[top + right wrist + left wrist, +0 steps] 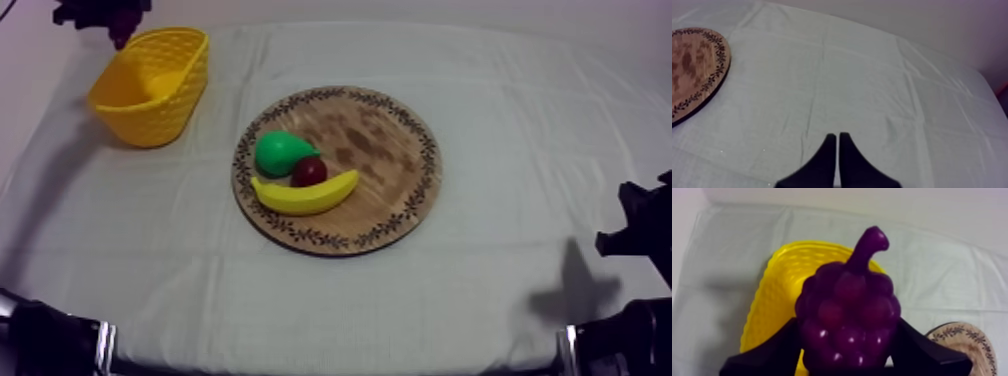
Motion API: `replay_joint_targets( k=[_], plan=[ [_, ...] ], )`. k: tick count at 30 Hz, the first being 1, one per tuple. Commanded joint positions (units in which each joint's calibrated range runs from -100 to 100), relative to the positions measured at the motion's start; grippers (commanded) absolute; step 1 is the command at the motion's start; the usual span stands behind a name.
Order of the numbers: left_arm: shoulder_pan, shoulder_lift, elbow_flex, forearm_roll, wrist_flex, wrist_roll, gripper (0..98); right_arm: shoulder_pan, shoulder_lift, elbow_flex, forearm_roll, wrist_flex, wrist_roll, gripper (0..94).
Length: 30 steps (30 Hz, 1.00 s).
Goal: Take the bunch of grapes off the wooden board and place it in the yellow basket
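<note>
Basket (769, 303) partly behind the grapes (847, 320)

I count one round wooden board (392, 150) in the middle and one yellow basket (150, 100) at the far left. The toy fruit comes to four pieces, one of each kind: one banana (305, 195), one pear (280, 152) and one small red fruit (309, 171) on the board's left half, plus one bunch of grapes (847, 313) over the basket. There are two grippers: my left gripper (847, 325) and my right gripper (837, 137).
</note>
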Motion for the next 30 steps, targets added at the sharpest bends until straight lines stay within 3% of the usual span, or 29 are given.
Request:
replay_joint_targets(
  k=[1, 27, 30],
  plan=[
    [-0.2, 2.5, -0.2, -0.06, -0.5, 0.2, 52.8, 0.0, 0.0, 0.0, 0.0, 0.0, 0.0, 0.2],
    [-1.2, 19.9, 5.0, 0.41, -9.3, -0.1, 54.3, 0.0, 0.0, 0.0, 0.0, 0.0, 0.0, 0.2],
    [-1.3, 19.6, 5.4, 0.31, -9.5, -0.1, 60.8, 0.0, 0.0, 0.0, 0.0, 0.0, 0.0, 0.2]
  ],
)
